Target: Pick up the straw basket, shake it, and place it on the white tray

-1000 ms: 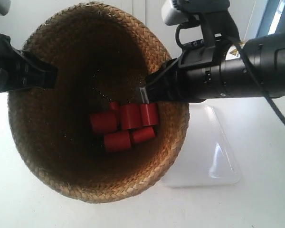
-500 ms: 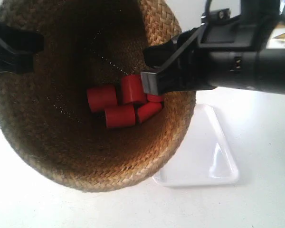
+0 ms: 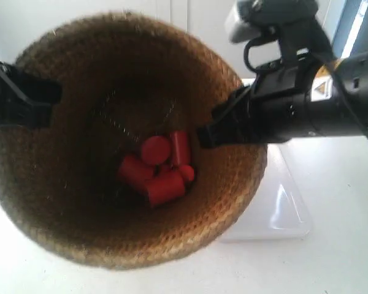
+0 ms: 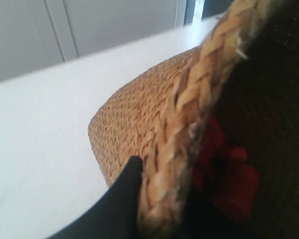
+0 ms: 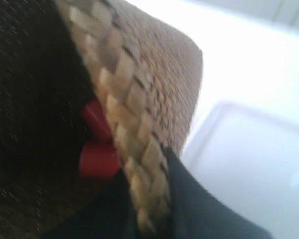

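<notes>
Exterior view is looking down into the straw basket (image 3: 110,236), which is filling most of the frame, mouth toward the camera, slightly blurred. Dark woven inside, golden braided rim.

Contents: several red cylinders (image 3: 156,170) are lying in a loose heap on the basket floor, touching each other. Most are lying on their sides, one is turning a round end face up at the camera. Exact count is not readable, as some are hiding under others.

Right claw (image 3: 206,135) is coming in from the exterior view's right and pinching the basket rim. Right wrist view is confirming: one dark finger is sitting inside the wall, one outside, with braid clamped between them.

Left claw (image 3: 49,98) is pinching the opposite rim at the exterior view's left. Left wrist view is showing the same grip, with the outer finger (image 4: 127,186) pressing on the outside weave just under the braided edge.

Basket is hanging between the two claws. Its base is hidden, so I cannot tell whether it is touching anything.

White tray (image 3: 291,211) is lying flat on the table (image 3: 334,266) at the exterior view's right. Its near-left part is being covered by the basket wall, and the visible part is holding nothing. Right wrist view is showing the tray just beside the basket's outer wall, lower down.
</notes>
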`<state>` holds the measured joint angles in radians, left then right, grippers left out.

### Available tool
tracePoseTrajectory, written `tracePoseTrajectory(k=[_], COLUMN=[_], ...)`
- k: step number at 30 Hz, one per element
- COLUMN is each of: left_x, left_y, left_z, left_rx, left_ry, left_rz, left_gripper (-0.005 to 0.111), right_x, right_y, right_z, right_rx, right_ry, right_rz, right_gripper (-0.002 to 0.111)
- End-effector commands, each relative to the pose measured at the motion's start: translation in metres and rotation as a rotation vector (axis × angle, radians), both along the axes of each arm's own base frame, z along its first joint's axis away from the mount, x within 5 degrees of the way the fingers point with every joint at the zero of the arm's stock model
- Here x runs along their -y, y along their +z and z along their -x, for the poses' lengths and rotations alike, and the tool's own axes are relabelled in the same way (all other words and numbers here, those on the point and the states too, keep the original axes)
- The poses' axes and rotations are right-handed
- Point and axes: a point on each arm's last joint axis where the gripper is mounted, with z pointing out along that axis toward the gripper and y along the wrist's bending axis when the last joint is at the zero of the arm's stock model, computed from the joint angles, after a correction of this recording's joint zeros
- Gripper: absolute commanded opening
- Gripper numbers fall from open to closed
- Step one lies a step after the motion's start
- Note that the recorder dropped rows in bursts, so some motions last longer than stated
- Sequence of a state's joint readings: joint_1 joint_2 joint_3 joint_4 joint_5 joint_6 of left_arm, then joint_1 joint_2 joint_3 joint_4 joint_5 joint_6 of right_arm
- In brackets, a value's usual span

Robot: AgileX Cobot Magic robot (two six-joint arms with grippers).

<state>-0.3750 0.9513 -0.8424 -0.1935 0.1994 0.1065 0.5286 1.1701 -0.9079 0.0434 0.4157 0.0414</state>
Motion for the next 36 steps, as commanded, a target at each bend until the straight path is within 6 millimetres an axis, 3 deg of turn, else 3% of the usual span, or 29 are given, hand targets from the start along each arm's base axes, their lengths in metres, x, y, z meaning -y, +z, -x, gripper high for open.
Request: tracePoseTrajectory(k=[1, 3, 5, 7, 9, 11, 14, 15, 17, 19, 20, 21, 23, 25, 27, 30, 32, 33, 34, 36], left_x=[-0.009, -0.013, -0.01, -0.005, -0.002, -0.002, -0.004, -0.005, -0.001, 0.002, 0.004, 0.006, 0.005, 0.0, -0.006, -0.002, 0.002, 0.004, 0.005, 0.003], left_y=[0.03, 0.036, 0.021, -0.001, -0.003, 0.01, 0.026, 0.024, 0.006, -0.018, -0.019, -0.018, 0.0, 0.025, 0.036, 0.012, -0.013, -0.014, -0.003, 0.023], left_z=[0.028, 0.033, 0.022, 0.003, -0.002, 0.007, 0.021, 0.02, 0.004, -0.013, -0.014, -0.011, 0.005, 0.025, 0.034, 0.01, -0.007, -0.005, 0.007, 0.025], left_rx=[0.084, 0.143, 0.132, 0.088, 0.035, 0.035, 0.12, 0.141, 0.157, 0.031, -0.034, -0.096, -0.093, 0.022, 0.124, 0.181, 0.034, -0.066, -0.146, -0.001], left_ry=[-0.015, -0.002, 0.015, 0.028, 0.029, 0.007, -0.007, 0.002, 0.036, 0.078, 0.074, 0.048, -0.025, -0.055, -0.042, 0.009, 0.029, 0.02, -0.037, -0.075], left_rz=[0.042, 0.057, 0.048, 0.008, 0.013, 0.023, 0.067, 0.076, 0.077, 0.102, 0.106, 0.078, -0.004, 0.014, 0.051, 0.035, 0.008, 0.014, -0.03, 0.002], left_gripper=[0.0, 0.0, 0.0, 0.0, 0.0, 0.0, 0.0, 0.0, 0.0, 0.0, 0.0, 0.0, 0.0, 0.0, 0.0, 0.0, 0.0, 0.0, 0.0, 0.0], right_x=[0.007, 0.008, 0.009, 0.01, 0.013, 0.014, 0.012, 0.01, 0.007, 0.006, 0.006, 0.004, 0.002, 0.004, 0.005, 0.006, 0.009, 0.008, 0.003, -0.002], right_y=[0.025, 0.043, 0.033, 0.014, 0.008, 0.025, 0.06, 0.06, 0.042, 0.014, 0.007, 0.007, 0.025, 0.055, 0.066, 0.03, 0.003, 0.003, 0.021, 0.059], right_z=[0.024, 0.034, 0.024, 0.006, -0.002, 0.011, 0.038, 0.038, 0.025, 0.004, 0.0, 0.0, 0.015, 0.04, 0.053, 0.029, 0.008, 0.007, 0.024, 0.056], right_rx=[-0.028, 0.114, 0.184, 0.135, -0.005, -0.039, 0.122, 0.182, 0.2, 0.101, 0.05, -0.002, 0.002, 0.111, 0.213, 0.232, 0.12, 0.055, 0.032, 0.194], right_ry=[0.001, 0.007, -0.012, -0.068, -0.141, -0.12, -0.033, -0.016, -0.034, -0.084, -0.1, -0.112, -0.09, -0.036, 0.01, -0.041, -0.157, -0.205, -0.159, 0.0], right_rz=[-0.008, -0.12, -0.116, -0.059, -0.029, -0.021, -0.137, -0.156, -0.12, -0.002, 0.025, 0.031, -0.013, -0.146, -0.202, -0.024, 0.066, 0.04, -0.038, -0.21], right_gripper=[0.0, 0.0, 0.0, 0.0, 0.0, 0.0, 0.0, 0.0, 0.0, 0.0, 0.0, 0.0, 0.0, 0.0, 0.0, 0.0, 0.0, 0.0, 0.0, 0.0])
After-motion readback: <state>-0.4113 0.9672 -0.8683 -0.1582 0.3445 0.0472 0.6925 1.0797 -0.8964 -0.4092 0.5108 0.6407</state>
